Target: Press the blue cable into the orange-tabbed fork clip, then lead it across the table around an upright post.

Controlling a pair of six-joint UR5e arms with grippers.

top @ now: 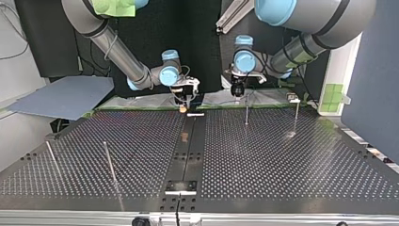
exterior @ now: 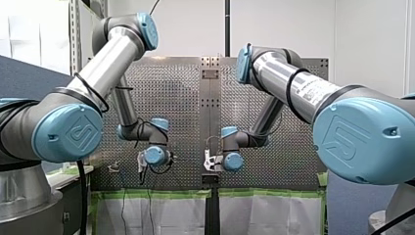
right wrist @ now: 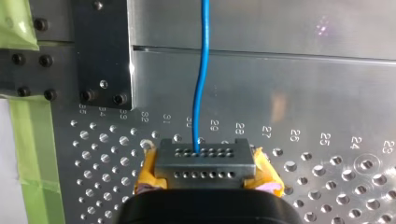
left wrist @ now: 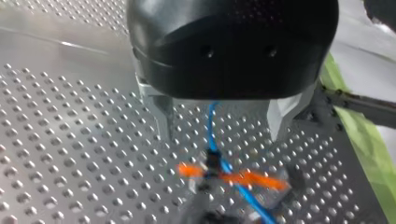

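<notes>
Blue cable (right wrist: 201, 70) pinched in right gripper (right wrist: 205, 163), crossing orange-tabbed fork clip (left wrist: 219, 176) beneath spread left gripper (left wrist: 222, 128) on tabletop (left wrist: 70, 154): press straight down between the prongs, with gentle tension from the right.

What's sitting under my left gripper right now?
The orange-tabbed fork clip, with the blue cable running across it, below the left gripper and its open fingers. The gripper's body hides the cable's upper run.

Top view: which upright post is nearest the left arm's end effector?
The post just right of the centre strip, close by my left end effector. A second post stands further right; two more stand at the view's left.
</notes>
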